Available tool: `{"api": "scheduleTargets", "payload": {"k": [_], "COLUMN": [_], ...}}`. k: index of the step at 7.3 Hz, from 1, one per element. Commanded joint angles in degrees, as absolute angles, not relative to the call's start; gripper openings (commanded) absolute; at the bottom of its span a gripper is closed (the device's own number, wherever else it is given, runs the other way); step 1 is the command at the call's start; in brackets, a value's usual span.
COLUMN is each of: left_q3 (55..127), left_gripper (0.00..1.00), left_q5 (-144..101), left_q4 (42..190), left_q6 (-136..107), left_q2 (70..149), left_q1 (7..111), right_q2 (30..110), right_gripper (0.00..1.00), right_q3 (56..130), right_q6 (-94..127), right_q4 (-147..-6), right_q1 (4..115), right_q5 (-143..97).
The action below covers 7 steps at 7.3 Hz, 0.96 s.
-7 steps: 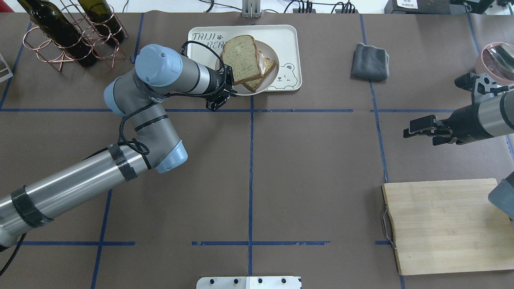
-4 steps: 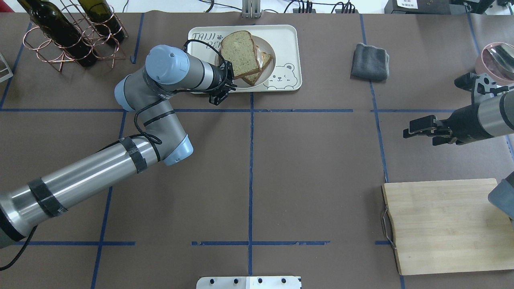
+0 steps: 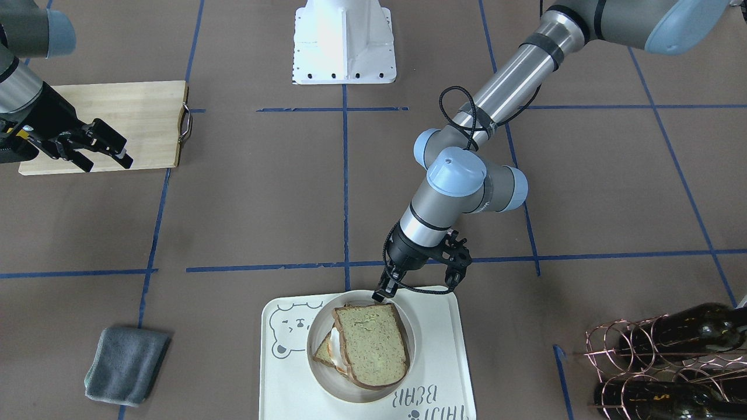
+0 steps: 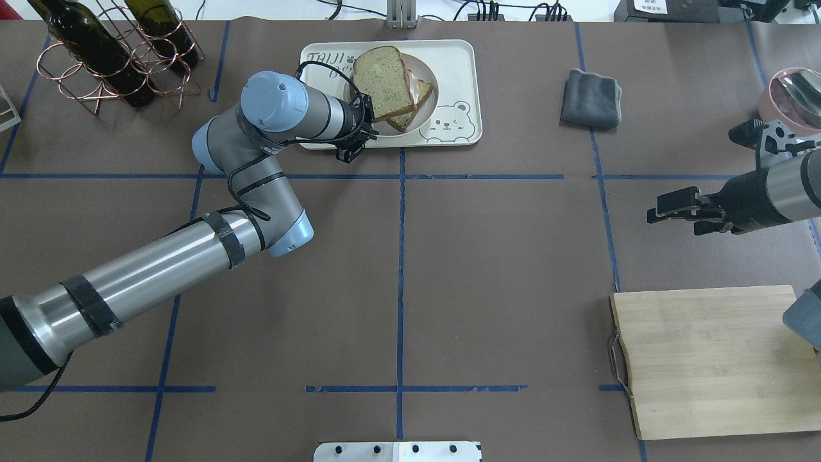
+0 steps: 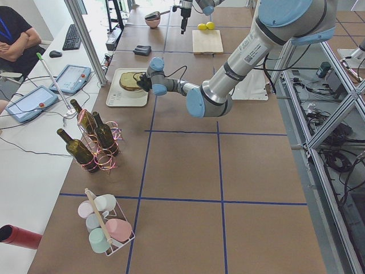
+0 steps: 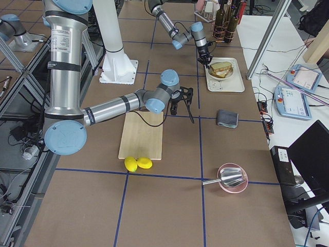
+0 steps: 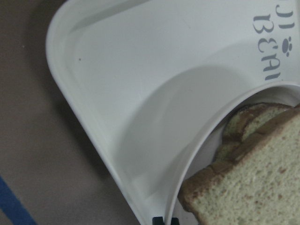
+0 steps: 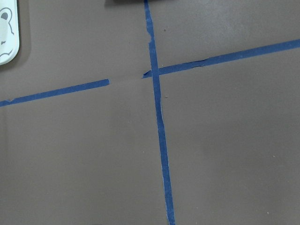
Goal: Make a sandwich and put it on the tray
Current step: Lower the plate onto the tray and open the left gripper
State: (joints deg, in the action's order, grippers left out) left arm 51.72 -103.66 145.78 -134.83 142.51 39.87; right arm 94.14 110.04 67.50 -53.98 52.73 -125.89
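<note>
Broadly, the brown paper-covered worktop (image 4: pixel 397 269) is crossed by blue tape lines, and the tray (image 4: pixel 458 64) lies at its far edge from the robot, about midway along; the left arm (image 4: pixel 147 282) reaches from the robot's side up to the tray's near left corner; the right arm (image 4: pixel 786 189) hangs over bare worktop well to the right of the tray and nearer the robot; a wooden cutting board (image 4: pixel 712 359) with a metal handle lies well apart from the tray, right of it and close to the robot's side; a copper wire rack of wine bottles (image 4: pixel 109 58) stands well to the left of the tray; the dish (image 3: pixel 362 395) sits inside the tray, about the middle of it, beside the bear-face drawing; the sandwich (image 4: pixel 383 80) rests on the dish, its top slice shifted so a corner of the lower slice and some egg white show; a folded grey cloth (image 4: pixel 591 98) lies near the tray, to its right; the left tool (image 3: pixel 382 293) is at the tray's near edge, its tips close together and clamped on the rim of the dish; the right tool (image 4: pixel 673 218) has its fingers apart and grips nothing.
</note>
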Motion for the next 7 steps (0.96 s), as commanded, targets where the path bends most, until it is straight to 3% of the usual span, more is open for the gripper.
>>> {"api": "scheduleTargets", "payload": {"k": [1,3,4,5,6,7], "left_q3": [51.15,51.24,51.33,51.59,52.55,58.82], "left_gripper": [0.0,0.24,0.3,0.53,1.0,1.0], "left_q5": [-103.62,-103.71,-103.8,-103.89,-104.23,-105.54], "left_q4": [145.9,145.64,145.46,145.11,145.11,143.19], "left_q6": [-133.78,-131.32,-130.53,-128.86,-128.41,-127.19], "left_q2": [142.82,142.74,142.56,142.47,142.04,138.55], "left_q1": [40.08,40.08,39.99,40.08,40.25,40.51], "right_q2": [94.22,94.31,94.31,94.31,94.31,94.31], "right_gripper": [1.0,1.0,1.0,1.0,1.0,1.0], "right_q3": [110.13,110.13,110.13,110.39,110.39,110.39], "right_q6": [67.5,67.5,67.5,67.5,67.5,67.5], "right_q4": [-53.96,-53.96,-53.96,-53.96,-53.96,-53.96], "right_q1": [52.73,52.82,52.82,52.82,52.82,52.82], "right_q5": [-125.86,-125.86,-125.86,-125.86,-125.95,-125.95]}}
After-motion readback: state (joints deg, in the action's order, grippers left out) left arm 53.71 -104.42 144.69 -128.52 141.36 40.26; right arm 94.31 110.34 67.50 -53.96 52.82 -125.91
